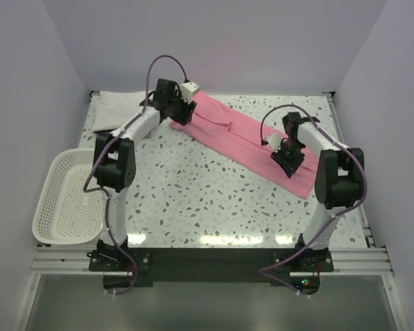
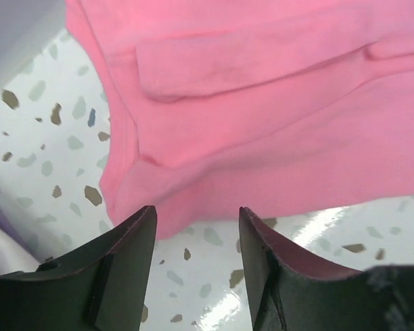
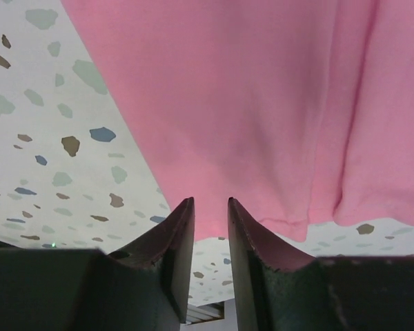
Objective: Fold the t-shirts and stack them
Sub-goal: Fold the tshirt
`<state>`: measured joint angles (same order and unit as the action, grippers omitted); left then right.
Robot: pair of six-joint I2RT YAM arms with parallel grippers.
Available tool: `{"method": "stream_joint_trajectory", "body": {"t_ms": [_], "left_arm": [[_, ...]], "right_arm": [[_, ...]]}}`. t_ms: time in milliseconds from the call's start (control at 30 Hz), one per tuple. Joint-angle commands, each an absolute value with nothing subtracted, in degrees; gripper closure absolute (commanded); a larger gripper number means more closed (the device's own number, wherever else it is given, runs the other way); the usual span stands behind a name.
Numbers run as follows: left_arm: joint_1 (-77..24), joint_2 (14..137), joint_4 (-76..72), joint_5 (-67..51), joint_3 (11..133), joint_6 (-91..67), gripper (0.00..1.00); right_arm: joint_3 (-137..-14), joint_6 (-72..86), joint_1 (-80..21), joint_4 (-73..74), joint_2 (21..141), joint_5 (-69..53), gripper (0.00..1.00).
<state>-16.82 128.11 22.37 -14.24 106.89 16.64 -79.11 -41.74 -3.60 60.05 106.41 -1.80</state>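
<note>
The pink t-shirt (image 1: 248, 138) lies folded into a long strip, running diagonally from the back middle of the table to the right. My left gripper (image 1: 181, 114) hovers open at its far left end; in the left wrist view the jaws (image 2: 196, 214) stand apart just short of the shirt's edge (image 2: 262, 103). My right gripper (image 1: 288, 160) is over the strip's near right end; its jaws (image 3: 210, 201) are narrowly open and empty at the shirt's hem (image 3: 248, 103). The white t-shirt (image 1: 114, 109) lies as a folded rectangle in the back left corner.
A white mesh basket (image 1: 65, 200) sits on the table's near left side. The speckled tabletop (image 1: 193, 200) is walled at the back and both sides. A metal rail (image 1: 214, 258) with the arm bases runs along the near edge.
</note>
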Motion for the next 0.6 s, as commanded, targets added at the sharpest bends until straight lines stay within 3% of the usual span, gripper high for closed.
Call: {"method": "stream_joint_trajectory", "body": {"t_ms": [0,333,467,567], "left_arm": [[-17.4,114.8,10.5,-20.8,102.2,12.0,0.44],[-13.5,104.9,18.5,-26.5,94.7,6.4,0.49],[-11.3,102.7,20.7,-27.8,90.5,6.3,0.5],[-10.3,101.9,23.1,-27.2,88.6,7.6,0.51]], "right_arm": [[-76.5,-43.4,-6.1,56.3,108.3,1.7,0.71],[-70.9,-43.1,-13.8,55.7,112.5,4.0,0.83],[-70.0,-41.3,-20.0,60.0,112.9,-3.5,0.92],[-69.4,-39.3,-26.9,63.7,112.8,-12.9,0.92]]}}
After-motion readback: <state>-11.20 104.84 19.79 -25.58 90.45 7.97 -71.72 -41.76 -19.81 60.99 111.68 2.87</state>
